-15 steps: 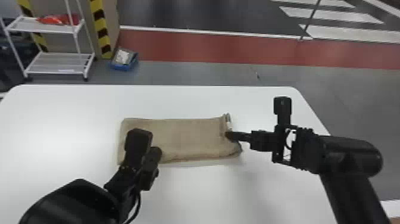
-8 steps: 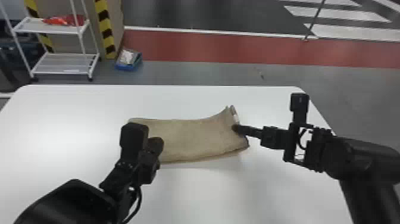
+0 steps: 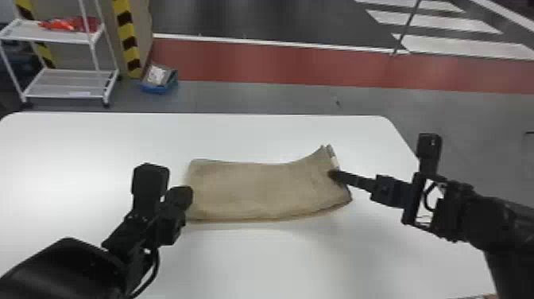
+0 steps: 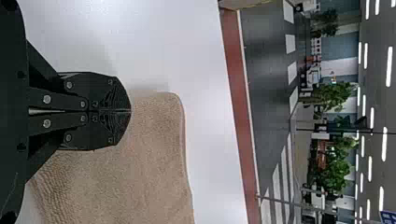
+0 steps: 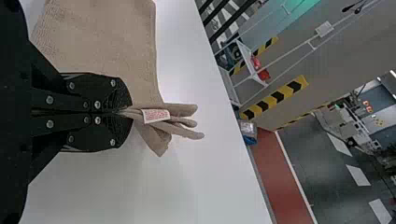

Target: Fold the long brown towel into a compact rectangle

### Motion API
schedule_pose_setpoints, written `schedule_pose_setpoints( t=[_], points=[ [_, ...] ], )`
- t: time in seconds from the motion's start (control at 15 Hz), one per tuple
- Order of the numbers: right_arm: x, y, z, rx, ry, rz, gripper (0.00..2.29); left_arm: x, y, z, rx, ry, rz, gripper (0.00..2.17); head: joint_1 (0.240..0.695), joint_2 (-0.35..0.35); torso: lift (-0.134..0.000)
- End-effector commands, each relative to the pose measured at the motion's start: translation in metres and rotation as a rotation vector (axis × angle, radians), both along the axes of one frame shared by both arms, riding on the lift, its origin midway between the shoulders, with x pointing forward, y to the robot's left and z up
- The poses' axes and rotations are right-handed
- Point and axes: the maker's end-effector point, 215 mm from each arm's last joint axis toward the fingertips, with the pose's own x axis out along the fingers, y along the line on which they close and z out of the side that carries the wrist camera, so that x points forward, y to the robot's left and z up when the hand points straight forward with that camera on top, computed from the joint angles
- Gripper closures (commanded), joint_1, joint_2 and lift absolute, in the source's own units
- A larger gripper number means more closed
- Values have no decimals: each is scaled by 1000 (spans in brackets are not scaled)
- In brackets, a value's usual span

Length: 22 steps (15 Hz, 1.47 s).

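Note:
The brown towel [image 3: 254, 191] lies on the white table as a flat, layered strip, its right end lifted and curved. At that end my right gripper [image 3: 333, 174] holds the edge. In the right wrist view, the right gripper [image 5: 127, 112] is shut on the towel's gathered layers, with a white label [image 5: 156, 115] beside the pinch. My left gripper [image 3: 180, 195] is by the towel's left end. In the left wrist view, the left gripper [image 4: 130, 111] has its fingers together over the towel [image 4: 140, 172], close to one corner; whether it touches the cloth, I cannot tell.
The white table [image 3: 254, 258] extends around the towel on all sides. Beyond its far edge stand a white wire cart [image 3: 63, 93] with red items and a small blue box [image 3: 159, 85] on the floor.
My right gripper has raised the towel's right end, which now curves up off the table, and has shifted slightly right. The left gripper stays near the left end.

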Motion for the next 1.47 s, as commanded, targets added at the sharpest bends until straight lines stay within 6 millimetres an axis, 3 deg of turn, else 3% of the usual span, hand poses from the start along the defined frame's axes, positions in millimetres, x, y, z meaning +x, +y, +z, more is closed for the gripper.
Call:
schedule_pose_setpoints(
  t=[0.0, 0.27, 0.4, 0.73, 1.4],
  points=[
    [-3, 8, 8, 46, 0, 15, 1325, -1, 0, -11, 3, 22, -2, 1855, 695, -176, -123],
    [-3, 56, 32, 160, -38, 59, 1325, -12, -5, -20, 0, 46, -14, 1855, 695, -157, -123],
    [-6, 92, 42, 217, -60, 92, 1325, -18, -8, -26, -8, 60, -17, 1855, 695, -140, -123],
    [-10, 169, 53, 286, -69, 181, 1325, -43, -40, -38, -14, 92, -70, 1855, 695, -69, -123],
    [-23, 213, 9, 236, -27, 216, 1315, -53, -55, -31, -20, 96, -95, 1855, 695, -24, -123]
  ],
)
